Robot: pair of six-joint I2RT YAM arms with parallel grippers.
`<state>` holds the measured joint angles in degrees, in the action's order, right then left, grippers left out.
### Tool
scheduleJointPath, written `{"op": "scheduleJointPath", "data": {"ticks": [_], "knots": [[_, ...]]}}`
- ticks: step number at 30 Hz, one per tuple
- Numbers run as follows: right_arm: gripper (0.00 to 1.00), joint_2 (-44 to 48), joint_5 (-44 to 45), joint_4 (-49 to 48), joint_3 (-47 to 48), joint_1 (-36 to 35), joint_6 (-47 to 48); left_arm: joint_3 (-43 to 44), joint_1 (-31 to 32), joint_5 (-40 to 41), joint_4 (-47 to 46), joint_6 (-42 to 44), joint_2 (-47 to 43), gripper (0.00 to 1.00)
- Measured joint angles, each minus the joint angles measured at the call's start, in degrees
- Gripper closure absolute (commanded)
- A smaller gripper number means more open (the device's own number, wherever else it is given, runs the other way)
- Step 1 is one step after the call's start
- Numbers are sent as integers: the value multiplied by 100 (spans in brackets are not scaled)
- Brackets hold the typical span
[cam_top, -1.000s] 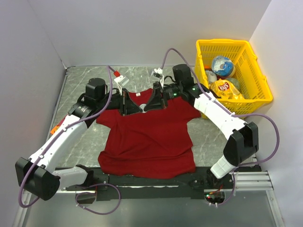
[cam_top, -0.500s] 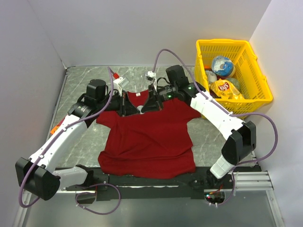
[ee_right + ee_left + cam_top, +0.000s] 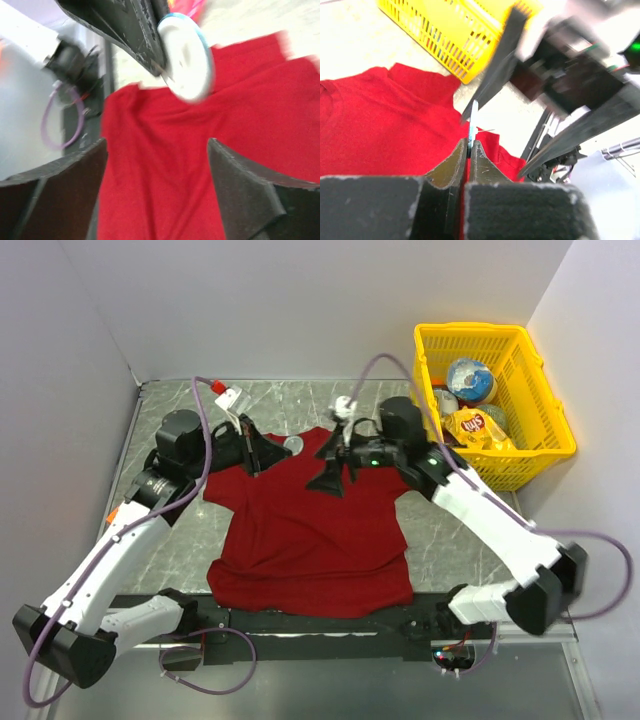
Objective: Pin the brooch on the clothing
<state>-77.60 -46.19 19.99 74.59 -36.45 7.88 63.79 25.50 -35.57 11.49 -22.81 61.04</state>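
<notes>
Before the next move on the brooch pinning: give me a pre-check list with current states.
1. Left tool shut on the brooch, gripped edge-on: ok.
2. Right tool open and empty: ok.
3. Clothing lying spread on the table: ok.
4. Clothing held by a tool for pinning: not ok, neither grips it.
5. Brooch pin open: cannot tell.
6. Brooch touching the clothing: no.

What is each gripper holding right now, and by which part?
Left gripper pinches the small round white brooch by its rim; right gripper holds nothing.
</notes>
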Motion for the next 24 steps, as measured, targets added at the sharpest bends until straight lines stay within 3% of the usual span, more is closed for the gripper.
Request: {"op": "scheduleJointPath", "data": {"ticks": [8,14,24], "knots": [[18,1040,1425,-785,-195,-72,-289,-168,0,356,-157,-221,-74,99],[19,1025,2208,-1097,-551,-376,-420,-177,0,662,-173,-363,-111,99],[15,382,2728,-1167,-531,-345,-704,-175,28,2177,216,-382,37,99]]}}
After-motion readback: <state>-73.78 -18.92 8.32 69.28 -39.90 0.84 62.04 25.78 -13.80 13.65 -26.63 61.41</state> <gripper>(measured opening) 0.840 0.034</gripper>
